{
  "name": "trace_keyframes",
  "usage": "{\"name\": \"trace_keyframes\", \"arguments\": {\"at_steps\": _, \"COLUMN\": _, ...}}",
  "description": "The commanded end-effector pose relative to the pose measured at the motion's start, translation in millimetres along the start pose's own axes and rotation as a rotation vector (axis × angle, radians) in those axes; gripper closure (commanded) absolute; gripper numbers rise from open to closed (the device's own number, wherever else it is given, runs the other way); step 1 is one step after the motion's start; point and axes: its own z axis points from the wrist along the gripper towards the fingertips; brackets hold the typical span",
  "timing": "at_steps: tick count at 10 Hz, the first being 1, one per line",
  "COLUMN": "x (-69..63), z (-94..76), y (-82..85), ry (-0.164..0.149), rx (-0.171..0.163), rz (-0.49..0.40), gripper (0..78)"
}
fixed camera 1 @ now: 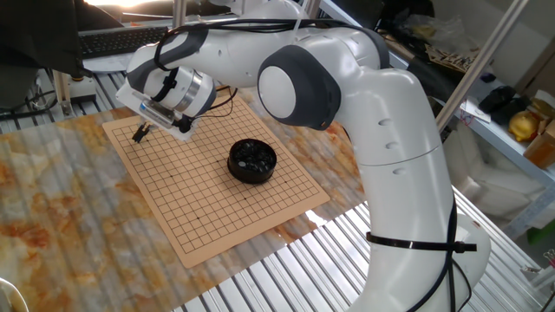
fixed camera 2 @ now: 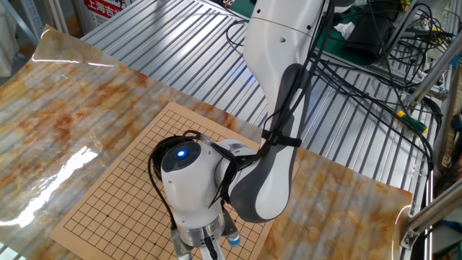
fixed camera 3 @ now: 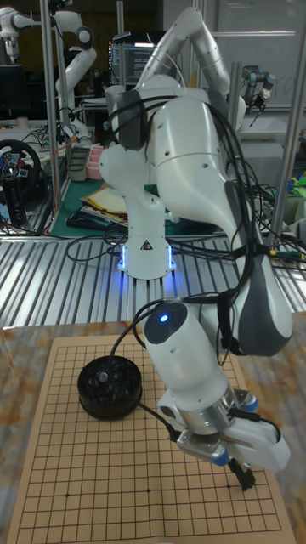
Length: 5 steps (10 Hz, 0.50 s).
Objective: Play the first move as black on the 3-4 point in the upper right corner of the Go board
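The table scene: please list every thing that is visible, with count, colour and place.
Go board: one, light wood with dark grid lines, flat on the table.
Bowl: one, black, round, standing on the board, dark stones inside.
Table: one, marbled orange and grey, under the board.
Gripper: one, dark fingertips, low over a corner area of the board; whether it holds a stone cannot be told.
Arm: one, white and grey, reaching over the board.
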Motion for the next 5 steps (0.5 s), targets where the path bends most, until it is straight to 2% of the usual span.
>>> {"name": "trace_keyframes", "arguments": {"at_steps": 1, "x": -0.2, "z": -1.7, "y": 2.3, "ry": -0.003, "rx": -0.003, "rz": 0.003, "gripper": 76.4}}
{"name": "trace_keyframes", "arguments": {"at_steps": 5, "x": -0.3, "z": -1.7, "y": 2.3, "ry": 0.000, "rx": 0.001, "rz": 0.001, "gripper": 76.4}}
